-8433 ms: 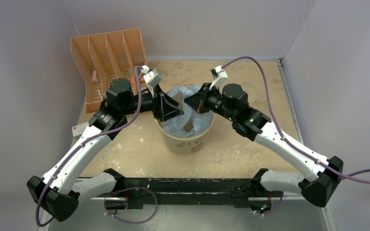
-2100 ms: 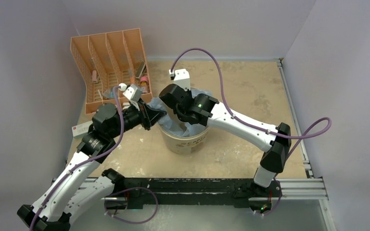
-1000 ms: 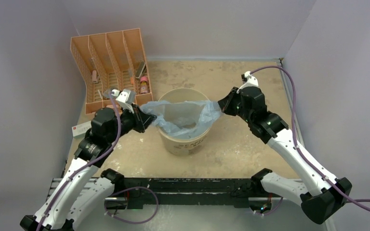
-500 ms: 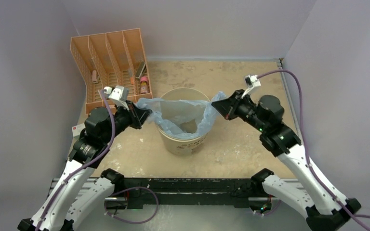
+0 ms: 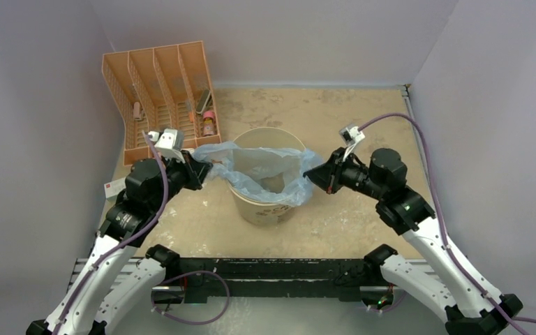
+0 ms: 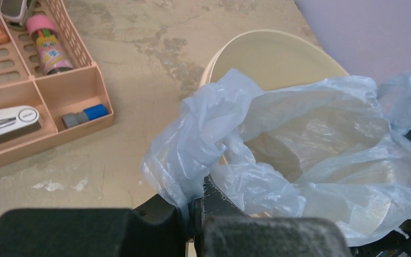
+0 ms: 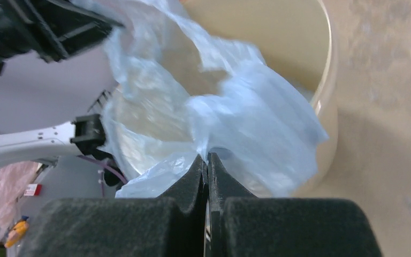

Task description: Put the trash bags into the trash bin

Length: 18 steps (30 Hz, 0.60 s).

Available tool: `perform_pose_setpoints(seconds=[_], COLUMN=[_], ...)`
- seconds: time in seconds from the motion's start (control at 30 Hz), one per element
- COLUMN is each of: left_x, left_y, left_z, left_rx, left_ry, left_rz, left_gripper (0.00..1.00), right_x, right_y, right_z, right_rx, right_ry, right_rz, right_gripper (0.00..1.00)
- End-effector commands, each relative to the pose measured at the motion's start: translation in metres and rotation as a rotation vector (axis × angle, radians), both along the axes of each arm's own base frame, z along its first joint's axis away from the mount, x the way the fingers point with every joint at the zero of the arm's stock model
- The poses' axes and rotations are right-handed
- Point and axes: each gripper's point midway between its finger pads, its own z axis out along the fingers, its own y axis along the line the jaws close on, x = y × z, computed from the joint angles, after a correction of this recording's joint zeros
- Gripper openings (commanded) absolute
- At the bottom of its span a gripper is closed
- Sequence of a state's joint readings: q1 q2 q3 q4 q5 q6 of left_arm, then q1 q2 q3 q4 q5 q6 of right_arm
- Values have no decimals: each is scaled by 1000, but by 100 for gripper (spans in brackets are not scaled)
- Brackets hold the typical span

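Observation:
The cream trash bin (image 5: 269, 206) stands upright mid-table. The light-blue translucent trash bag (image 5: 262, 171) hangs inside it, its mouth stretched across the rim and spilling over the left and right sides. My left gripper (image 5: 200, 167) is shut on the bag's left edge (image 6: 192, 155), just outside the bin's left rim (image 6: 257, 40). On the opposite side, my right gripper (image 5: 312, 174) is shut on the bag's right edge (image 7: 230, 123), beside the bin's wall (image 7: 326, 123). The bag's lower part is hidden within the bin.
An orange slotted organizer rack (image 5: 157, 91) stands at the back left, holding a pink tube (image 6: 48, 45), a white stapler (image 6: 8, 120) and small items. A white card (image 5: 115, 187) lies by the left wall. Walls close in left, back and right.
Since half a second ago the right gripper has dropped lower and nearer the bin's right side, pulling the bag edge down over the rim. The left gripper keeps its hold, barely shifted.

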State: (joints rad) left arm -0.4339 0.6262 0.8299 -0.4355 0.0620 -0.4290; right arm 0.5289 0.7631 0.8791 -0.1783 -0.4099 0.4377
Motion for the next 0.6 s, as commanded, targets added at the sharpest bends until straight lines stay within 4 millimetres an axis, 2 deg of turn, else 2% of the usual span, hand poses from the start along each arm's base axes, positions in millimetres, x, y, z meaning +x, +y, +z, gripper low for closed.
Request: perform_pose_setpoints(seconds=[0.0,0.07,0.2,0.3,0.37,0.43,0.57], left_x=[-2,-3,-2,-2,-1,0,0], left_y=[3,1,-3,-3,-6,-8,-17], left_z=[-15,-22,-39,-57,-62,-66,-78], left_rx=[-14,-24,-24,-21,-37,-54,-71], left_ry=[30,44,90,137,140,143,173], left_rz=[22,12,3,16,11,8,-26], left_gripper=[0,0,0,0,0,0,0], right_x=[-1,4,8,16,20,25,34], right_y=[-9,-15,-20,-29,-34,-39,-47], right_z=[-24,-28,-15,-18,-19,-24,-51], right_rx=[13,7,33,21,13,8,-37], right_ry=[103,109,79,89,83,89,166], right_rz=[-80,-131,-177,-253,-285,-327,-410], right_gripper=[0,0,0,0,0,0,0])
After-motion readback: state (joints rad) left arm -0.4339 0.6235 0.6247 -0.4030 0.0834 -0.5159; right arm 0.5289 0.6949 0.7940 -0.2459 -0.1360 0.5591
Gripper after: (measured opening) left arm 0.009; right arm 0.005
